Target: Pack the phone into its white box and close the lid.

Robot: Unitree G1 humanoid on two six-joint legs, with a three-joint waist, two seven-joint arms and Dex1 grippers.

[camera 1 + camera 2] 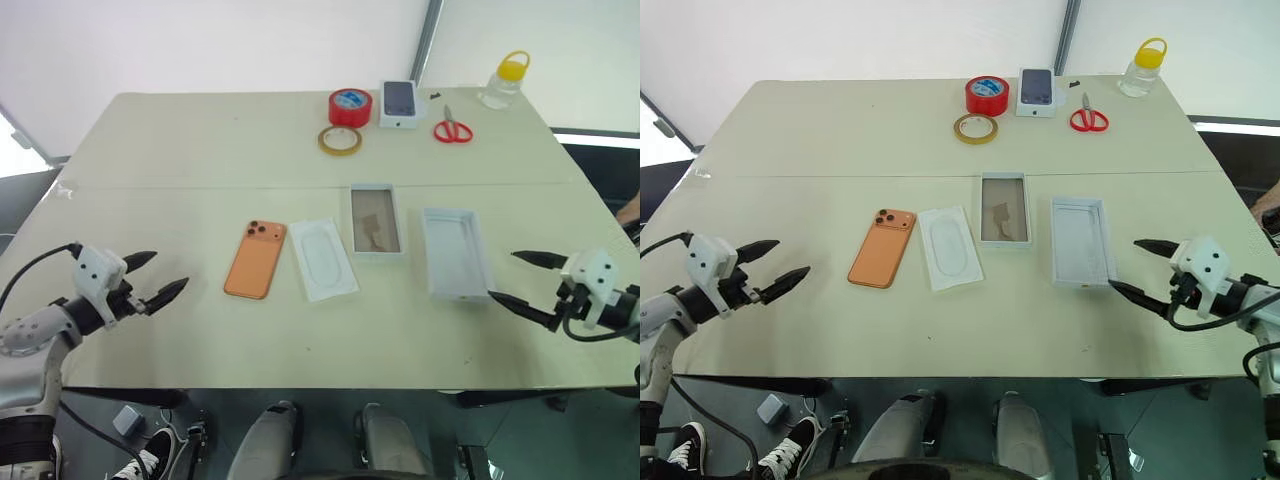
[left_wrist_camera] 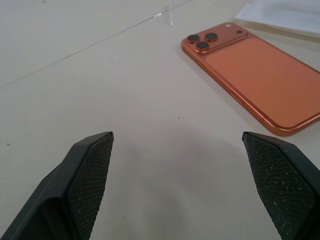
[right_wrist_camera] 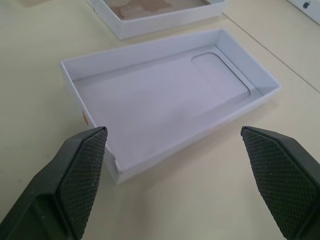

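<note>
Left gripper (image 1: 156, 276) hovers low over the table (image 1: 180, 150), jaws spread wide, nothing in them, left of the phone (image 1: 256, 259) and aimed at it, looks staged for the first pick. Using the phone as landmark: it lies flat, back up, camera lenses at its far end, orange, near the table's front half and apart from everything. Just right of the phone sits the thin flat insert (image 1: 323, 258), white with a rounded outline, lifted out so the tray is free. Right of that, a bit farther back than the phone, the white box (image 1: 376, 220) lies open side up with its brownish floor showing, empty and ready to receive. Farther right again the lid (image 1: 455, 252) rests inside up, all white, parked beside the tray so it can go on last. Well behind the phone along the far edge: yellowish tape ring (image 1: 340, 140), red tape roll (image 1: 350, 106), small box with a purple phone picture (image 1: 398, 104), red scissors (image 1: 452, 128), clear jar with yellow cap (image 1: 504, 82); none needed, likely distractors. Right gripper (image 1: 519, 277) is far right of the phone, just beside the lid's near corner, jaws wide apart and empty, not touching. Packing not started.
</note>
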